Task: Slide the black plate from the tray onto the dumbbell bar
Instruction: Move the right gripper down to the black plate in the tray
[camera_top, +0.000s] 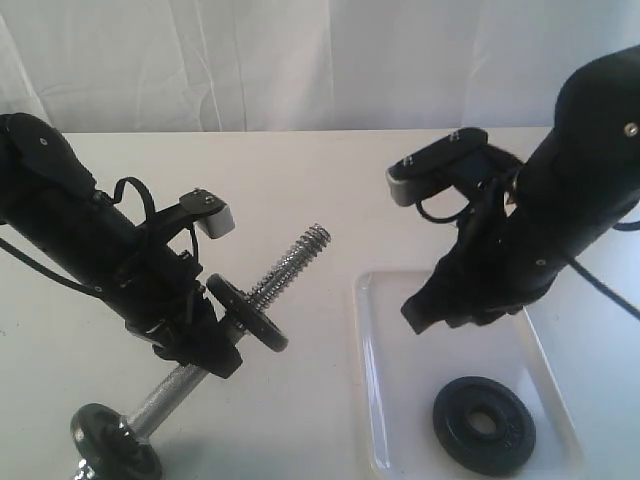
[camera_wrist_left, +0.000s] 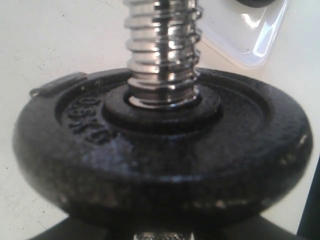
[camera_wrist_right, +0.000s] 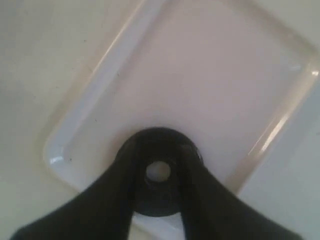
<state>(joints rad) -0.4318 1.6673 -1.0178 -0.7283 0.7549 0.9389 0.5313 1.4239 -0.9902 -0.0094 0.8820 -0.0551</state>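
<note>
Right gripper (camera_top: 440, 315) is hovering over the tray (camera_top: 400, 395), fingers narrowly apart, gripping nothing. Left gripper (camera_top: 205, 350) is clamping the dumbbell bar (camera_top: 290, 265), which is tilting up. Black plate (camera_top: 458, 425) is lying flat in the tray. Suggest pinching rim-to-hole, then squaring the hole to the thread.

Counting: two grippers, one tray, one bar, three plates, including mid plate (camera_top: 250, 315) and end plate (camera_top: 115, 455) on the bar.

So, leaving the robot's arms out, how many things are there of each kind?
Black plates: 3
Bar: 1
Tray: 1
Total: 5
</note>
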